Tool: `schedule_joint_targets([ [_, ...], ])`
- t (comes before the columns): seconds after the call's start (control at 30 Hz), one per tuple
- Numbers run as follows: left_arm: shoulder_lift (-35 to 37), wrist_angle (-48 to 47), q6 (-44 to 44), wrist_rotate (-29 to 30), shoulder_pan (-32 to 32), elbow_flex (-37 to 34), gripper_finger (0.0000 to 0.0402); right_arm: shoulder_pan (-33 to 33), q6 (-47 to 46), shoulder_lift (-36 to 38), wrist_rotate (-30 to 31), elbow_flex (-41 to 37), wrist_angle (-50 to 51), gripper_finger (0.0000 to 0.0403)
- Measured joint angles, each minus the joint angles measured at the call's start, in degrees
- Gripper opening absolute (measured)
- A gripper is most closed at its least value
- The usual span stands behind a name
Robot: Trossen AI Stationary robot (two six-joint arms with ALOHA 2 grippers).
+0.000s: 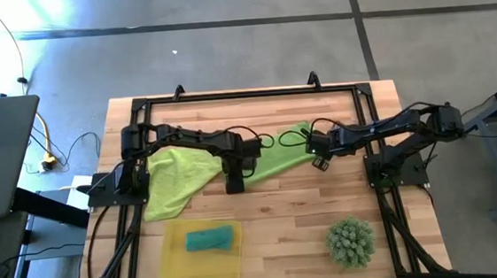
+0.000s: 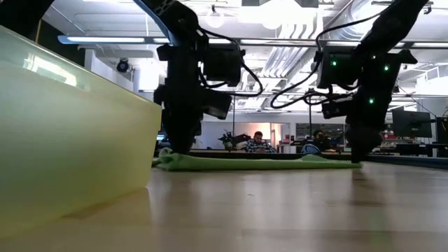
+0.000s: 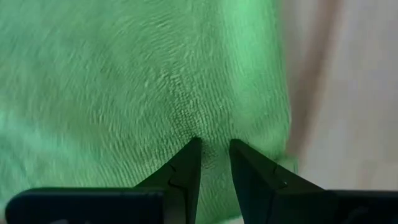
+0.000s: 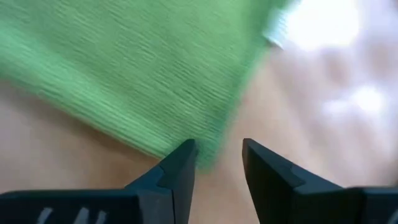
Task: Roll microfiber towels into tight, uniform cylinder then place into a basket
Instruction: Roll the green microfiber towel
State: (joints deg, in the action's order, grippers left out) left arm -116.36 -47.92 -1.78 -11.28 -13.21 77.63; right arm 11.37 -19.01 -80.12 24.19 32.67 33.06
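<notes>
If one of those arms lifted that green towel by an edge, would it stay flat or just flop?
Probably flop: the green towel lies limp, with a creased, uneven outline on the table. It looks thin and light, lying almost flat in the low view. Its ribbed weave should grip rather than slip, judging by the left end effector puckering it.

Spiky green ball (image 1: 352, 242) near the wooden table's (image 1: 283, 234) front right corner. Laptop (image 1: 1, 158) off the left edge, yellow cable (image 1: 46, 137) beside it. People seated (image 2: 259, 143) in room behind.

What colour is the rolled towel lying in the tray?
Teal rolled towel, seen best in the high view.
</notes>
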Motion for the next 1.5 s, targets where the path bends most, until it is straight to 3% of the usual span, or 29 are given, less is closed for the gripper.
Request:
schedule_joint_targets([
  [0.1, -0.22, 3.65, 0.09, -4.40, 1.11, -0.09, 0.0076, 0.31, 5.43, 0.01, 6.97, -0.01, -2.23, 0.0125],
  [0.2, -0.09, 4.46, 0.09, -4.47, 1.93, 1.39, 0.0076, 1.55, 7.91, 0.02, 10.71, 0.49, -1.89, 0.0125],
  [0.3, 0.23, 4.27, 0.09, -2.91, 2.25, 3.89, 0.0076, 2.62, 5.16, 0.56, 8.34, 2.19, -1.20, 0.0125],
  [0.47, 1.40, 0.62, -1.71, -2.33, 1.97, 5.93, 0.0076, 1.22, -1.84, 1.09, -3.95, 3.05, -2.65, 0.0125],
  [0.53, 1.32, -2.54, -1.84, -0.80, 1.97, 5.69, 0.0076, -0.13, -4.25, 0.87, -6.21, 2.01, -5.28, 0.0125],
  [0.73, 1.22, -3.58, -0.50, 8.72, 1.97, 2.26, 0.0076, -2.96, -6.96, 0.56, -5.01, -2.87, -10.84, 0.0125],
  [0.93, 1.25, -2.25, 3.48, 9.03, 2.67, -1.08, 0.0076, -2.47, -5.60, 0.82, -2.34, -5.53, -13.17, 0.0125],
  [1.13, 1.69, 2.67, 7.59, 9.35, 4.52, -2.93, 0.0076, -1.27, 4.33, 0.68, 0.07, -6.26, -18.17, 0.0125],
  [1.23, 1.58, 6.69, 8.62, 6.87, 5.73, -2.94, 0.0076, -0.71, 6.93, 0.45, 2.85, -6.40, -20.46, 0.0125],
  [1.33, 1.24, 10.65, 8.18, 0.18, 6.67, -2.64, 0.0076, -0.17, 7.33, 0.42, 6.01, -6.44, -21.40, 0.0125],
  [1.43, 1.01, 15.79, 6.24, -5.35, 7.61, -2.56, 0.0076, 0.01, 5.89, 0.42, 6.02, -6.34, -21.46, 0.0125],
  [1.5, 1.03, 18.79, 5.52, -6.00, 8.25, -2.28, 0.0076, 0.02, 3.87, 0.45, 4.35, -5.72, -21.44, 0.0125],
])
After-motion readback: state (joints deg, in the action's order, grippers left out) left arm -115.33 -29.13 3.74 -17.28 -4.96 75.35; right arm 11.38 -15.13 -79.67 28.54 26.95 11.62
